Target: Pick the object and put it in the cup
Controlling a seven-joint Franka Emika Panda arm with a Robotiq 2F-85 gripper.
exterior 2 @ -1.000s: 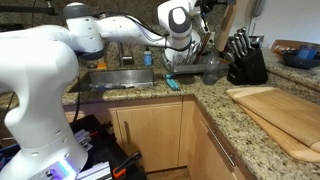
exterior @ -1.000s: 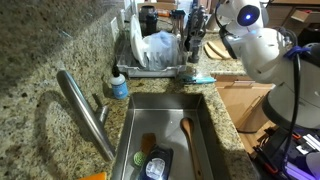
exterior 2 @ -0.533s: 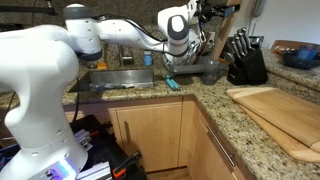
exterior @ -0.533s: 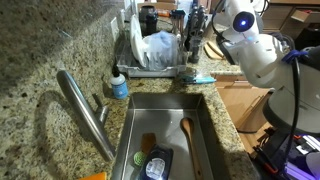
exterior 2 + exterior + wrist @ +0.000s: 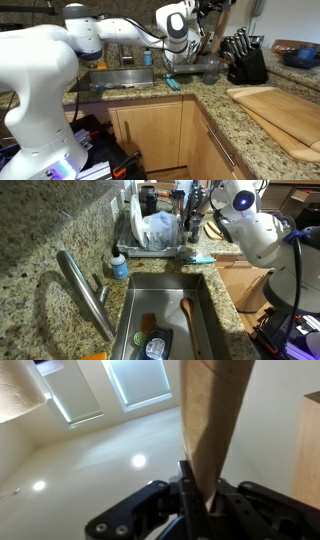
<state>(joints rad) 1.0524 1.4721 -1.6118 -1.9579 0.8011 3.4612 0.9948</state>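
The Franka arm (image 5: 45, 70) wears glossy white, rounded shells in both exterior views. A round cap (image 5: 243, 198) with a dark ring marks one joint. Its gripper (image 5: 200, 498) is black.

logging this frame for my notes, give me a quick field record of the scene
fingers: shut on a wooden piece, camera facing the ceiling
sink: wooden spoon inside
rack: on the counter behind the sink, holding dishes
soap bottle: beside the sink
knife block: on the counter
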